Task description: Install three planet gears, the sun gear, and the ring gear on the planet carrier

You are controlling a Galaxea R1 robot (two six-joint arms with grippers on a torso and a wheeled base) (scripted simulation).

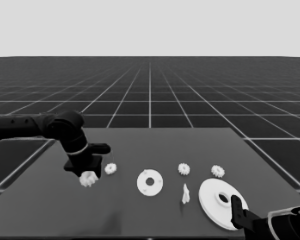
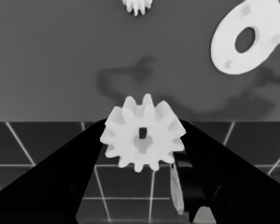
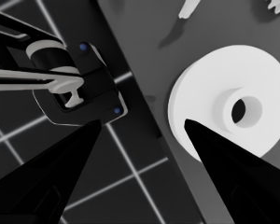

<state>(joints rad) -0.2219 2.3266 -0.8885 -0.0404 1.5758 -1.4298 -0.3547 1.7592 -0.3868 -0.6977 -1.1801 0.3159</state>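
My left gripper (image 1: 86, 171) hangs over the table's left end, shut on a small toothed gear (image 1: 88, 179). In the left wrist view that gear (image 2: 142, 139) sits clamped between the two fingers, and the left gripper (image 2: 142, 125) looks down over the table's edge. A second gear (image 1: 110, 168) lies just to its right. The smaller round part (image 1: 150, 182) lies at the table's middle, with two more gears (image 1: 184, 169) (image 1: 218, 171) behind and to the right. The larger round part (image 1: 222, 202) lies front right. My right gripper (image 1: 237, 207) stands open at its near edge.
A thin white piece (image 1: 185, 194) stands between the two round parts. In the right wrist view the larger round part (image 3: 200, 93) lies by the table's edge, beside dark machinery (image 3: 74, 79) with blue lights. The left wrist view shows the smaller round part (image 2: 228, 42).
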